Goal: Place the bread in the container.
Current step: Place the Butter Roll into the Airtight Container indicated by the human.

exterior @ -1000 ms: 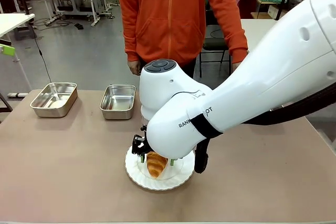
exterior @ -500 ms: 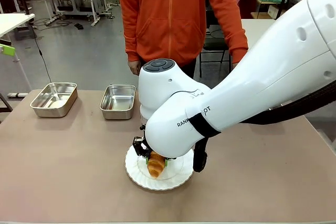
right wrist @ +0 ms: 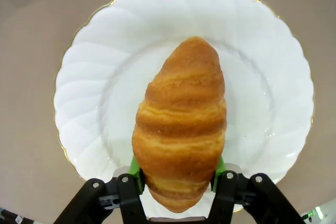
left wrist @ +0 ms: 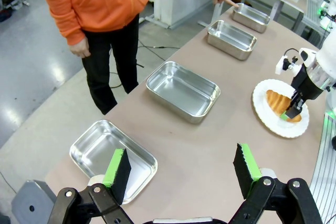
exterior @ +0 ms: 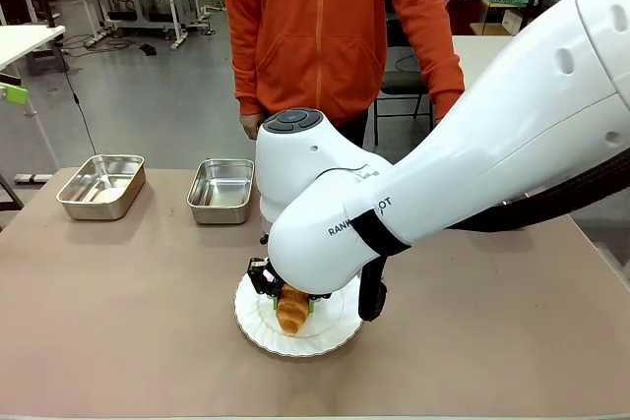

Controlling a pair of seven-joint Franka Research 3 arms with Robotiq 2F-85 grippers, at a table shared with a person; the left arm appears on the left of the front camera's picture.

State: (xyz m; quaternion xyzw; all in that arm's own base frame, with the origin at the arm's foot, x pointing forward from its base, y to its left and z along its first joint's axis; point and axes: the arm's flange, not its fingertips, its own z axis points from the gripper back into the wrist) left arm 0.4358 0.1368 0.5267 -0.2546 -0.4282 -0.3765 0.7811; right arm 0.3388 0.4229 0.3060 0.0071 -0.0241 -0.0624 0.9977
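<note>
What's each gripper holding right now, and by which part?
Right gripper clamps the golden-brown croissant-shaped bread by both sides, near one tapered end. Left gripper: open, empty.

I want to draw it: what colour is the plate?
The plate is white with a thin gold edge; clearest in the right wrist view.

Our right arm (exterior: 463, 164) reaches in from the frame's right to lower centre, the right gripper (exterior: 292, 304) pointing down, green pads (right wrist: 135, 168) pressed on both sides of the bread (right wrist: 181, 124); our left gripper (left wrist: 182, 167), at its view's bottom edge, gapes wide.
</note>
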